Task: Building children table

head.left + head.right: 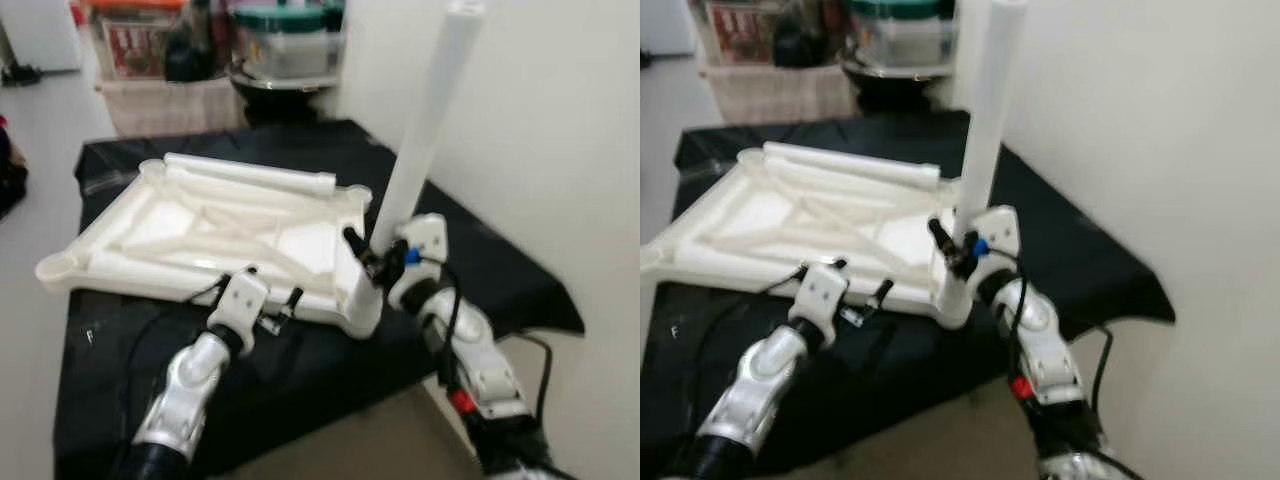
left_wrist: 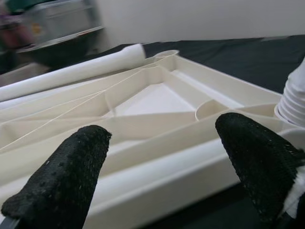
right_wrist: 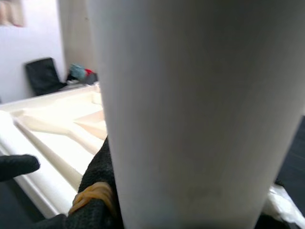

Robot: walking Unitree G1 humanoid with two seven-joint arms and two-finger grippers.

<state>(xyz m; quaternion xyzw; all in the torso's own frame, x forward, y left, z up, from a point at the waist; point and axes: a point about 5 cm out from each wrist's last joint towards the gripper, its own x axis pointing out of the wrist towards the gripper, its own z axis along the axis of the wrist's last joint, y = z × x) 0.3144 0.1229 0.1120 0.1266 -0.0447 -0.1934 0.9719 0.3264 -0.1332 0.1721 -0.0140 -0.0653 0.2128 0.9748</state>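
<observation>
White tabletop (image 1: pixel 200 235) is lying upside down, ribs up, on a black cloth (image 1: pixel 300 370) that is covering the table. At its near edge, the left end effector (image 1: pixel 262 305) is hovering with its two black fingers (image 2: pixel 66 181) spread apart, the rim of the tabletop sitting just beyond them and untouched. At the near right corner, the right end effector (image 1: pixel 372 258) is gripping the lower part of a white leg (image 1: pixel 425 130), fingers clamped on it; the leg is standing nearly upright, tilted slightly, its foot held just above the corner socket (image 1: pixel 362 318). A threaded end is showing by that corner in the left wrist view. Farther off, a second leg (image 1: pixel 250 175) is lying flat across the far side of the tabletop. A white wall is rising to the right. Beyond the table, a woven basket (image 1: pixel 165 100), a dark pot (image 1: pixel 285 90) and storage boxes (image 1: pixel 290 40) are crowding the floor; a red label there is too blurred to read.
</observation>
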